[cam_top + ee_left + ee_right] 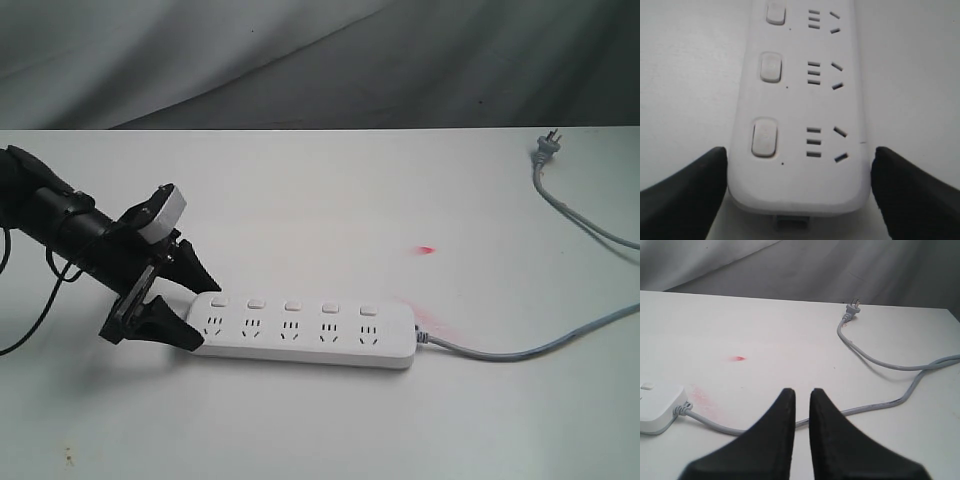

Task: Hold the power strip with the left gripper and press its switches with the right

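I've got the flat white table (330, 200) filling the scene. On it the long flat white plastic power strip (305, 335) with rounded ends lies near the front, long axis left-right across the exterior view, free end toward my left arm, cord end to the right. Its thin grey cord (520, 350) leaves that right end, runs out of view and ends at a grey plug (545, 148) at the far right of the table. The left gripper (203, 315), a slim black arm with two pointed black wedge fingers and a light grey box on top, is by far the nearer one. It is lined up with the strip's long axis and its fingers straddle the free end, one on each side. Jaws are closed to the strip's width. In the left wrist view the tips sit against the strip's sides, so I judge it clamped; the squeeze across the short axis is already done, and the gripper goes on holding the strip. The right gripper (801, 391), with black pointed fingers, does not show in the exterior view. From its wrist camera it sits well apart, out past the cord end, fingers drawn almost together with a sliver between, holding nothing. The five small white rounded-square push-button switches (291, 305) run in a row along the strip's far edge, untouched. A small red smudge (427, 249) marks the table beyond the cord end.
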`<state>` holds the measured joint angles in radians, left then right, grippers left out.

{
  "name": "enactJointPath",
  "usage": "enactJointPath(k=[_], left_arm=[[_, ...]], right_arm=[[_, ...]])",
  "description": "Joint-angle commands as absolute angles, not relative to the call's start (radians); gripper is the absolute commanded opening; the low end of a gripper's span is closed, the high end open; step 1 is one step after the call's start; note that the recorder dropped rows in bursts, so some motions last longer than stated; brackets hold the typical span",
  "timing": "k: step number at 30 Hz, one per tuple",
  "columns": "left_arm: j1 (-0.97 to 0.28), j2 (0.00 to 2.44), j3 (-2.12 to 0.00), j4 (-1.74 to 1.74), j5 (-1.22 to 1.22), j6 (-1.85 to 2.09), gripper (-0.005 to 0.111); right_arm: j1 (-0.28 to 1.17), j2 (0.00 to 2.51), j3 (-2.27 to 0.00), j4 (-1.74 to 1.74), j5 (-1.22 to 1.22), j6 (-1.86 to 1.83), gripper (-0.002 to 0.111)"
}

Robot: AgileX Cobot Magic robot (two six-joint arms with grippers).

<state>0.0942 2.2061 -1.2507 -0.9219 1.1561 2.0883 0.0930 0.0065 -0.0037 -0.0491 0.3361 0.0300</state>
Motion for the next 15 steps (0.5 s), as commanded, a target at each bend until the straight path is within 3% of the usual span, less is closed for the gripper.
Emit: enactJointPath(k=[1, 4, 10, 15], left_arm=[[0.089, 2.231, -1.250, -0.904, 1.121, 2.094, 0.072], [0.089, 2.233, -1.250, -0.899, 1.120, 2.094, 0.070], [0.089, 2.233, -1.250, -0.902, 1.120, 2.094, 0.052], [0.094, 2.233, -1.250, -0.902, 1.120, 2.094, 0.049]], right_arm=[[0.091, 0.000, 0.000, -0.050, 0.323, 0.031, 0.010], [0.091, 0.000, 0.000, -0.050, 0.323, 0.031, 0.010], [0.091, 0.000, 0.000, -0.050, 0.323, 0.031, 0.010], [0.091, 0.000, 0.000, -0.050, 0.323, 0.031, 0.010]])
